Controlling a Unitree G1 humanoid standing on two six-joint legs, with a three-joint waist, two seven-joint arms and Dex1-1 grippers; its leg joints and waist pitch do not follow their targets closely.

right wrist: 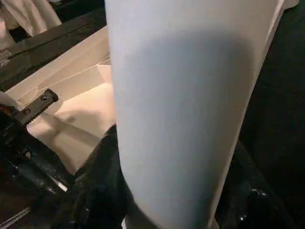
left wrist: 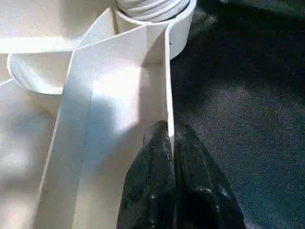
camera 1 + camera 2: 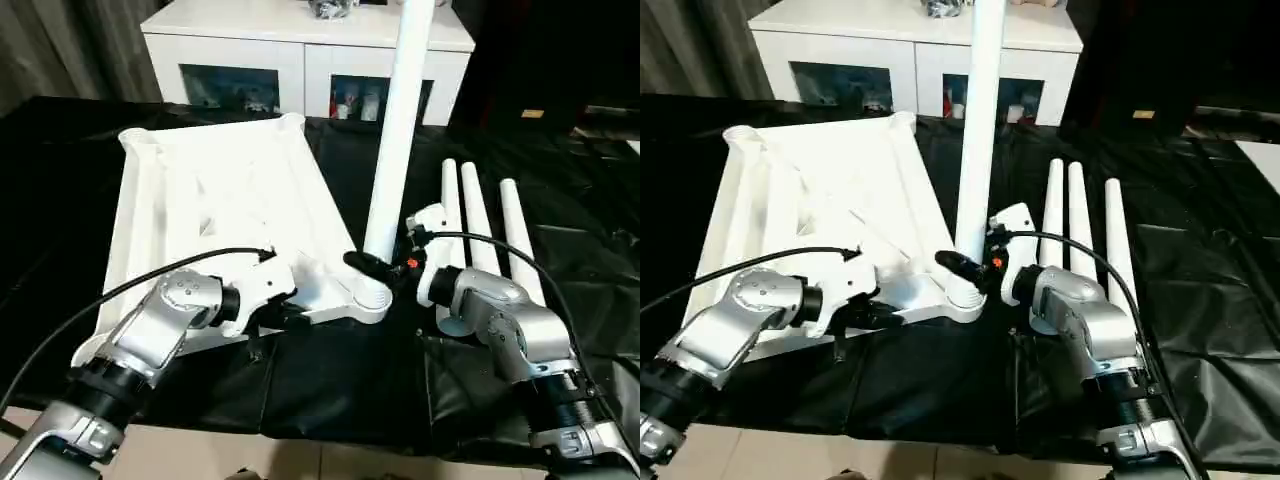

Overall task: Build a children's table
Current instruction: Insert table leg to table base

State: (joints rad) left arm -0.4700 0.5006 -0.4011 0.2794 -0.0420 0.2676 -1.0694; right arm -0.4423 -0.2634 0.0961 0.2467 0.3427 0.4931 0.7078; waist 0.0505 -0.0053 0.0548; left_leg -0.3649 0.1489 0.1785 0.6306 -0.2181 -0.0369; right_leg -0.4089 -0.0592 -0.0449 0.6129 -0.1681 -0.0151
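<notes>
Right end effector [image 3: 378, 267] clamped around upright leg [image 3: 398, 130] seated in near corner socket [image 3: 368, 297]; left end effector [image 2: 170, 143] pinching tabletop [image 3: 215, 190] rim. Risk: off-axis push, leg jamming.

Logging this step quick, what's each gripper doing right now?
Left gripper: shut on the tabletop rim wall.
Right gripper: shut on the upright leg standing in the corner socket.
</notes>
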